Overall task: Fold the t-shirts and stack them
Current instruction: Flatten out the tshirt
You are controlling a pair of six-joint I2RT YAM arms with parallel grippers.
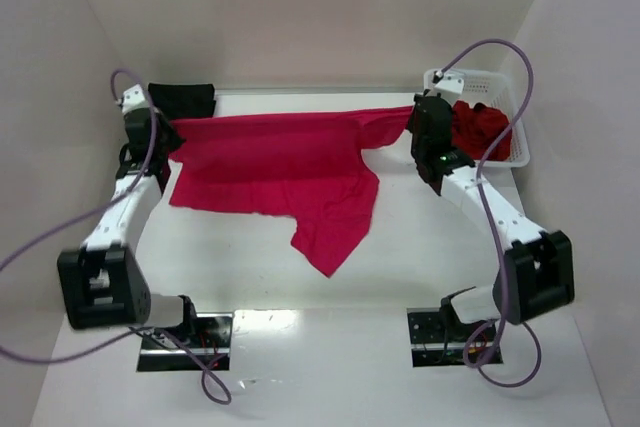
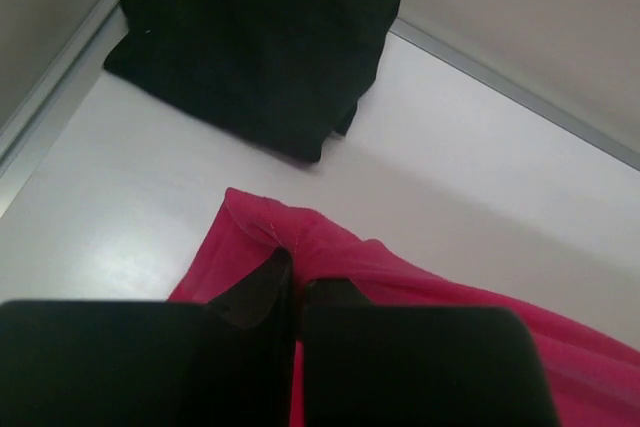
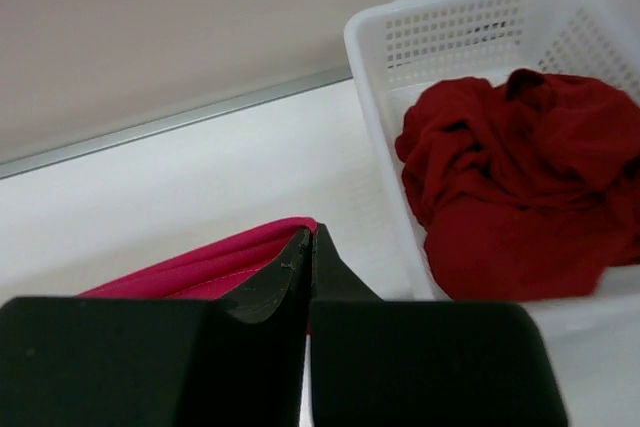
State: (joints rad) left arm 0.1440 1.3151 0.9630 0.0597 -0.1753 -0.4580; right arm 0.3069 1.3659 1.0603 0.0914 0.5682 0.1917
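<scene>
In the far left corner of the counter [image 1: 420, 257] lies a folded black t-shirt [image 2: 260, 42], and near it the left tool [image 2: 293, 272] is pinched tight on one end of the crimson-pink t-shirt [image 1: 280, 167]. That shirt stretches across the middle to the right tool [image 3: 311, 245], clamped on its other end, with the lower cloth spread on the counter. Furthest right, a crumpled darker red t-shirt [image 3: 520, 187] sits inside the white basket [image 3: 440, 22].
</scene>
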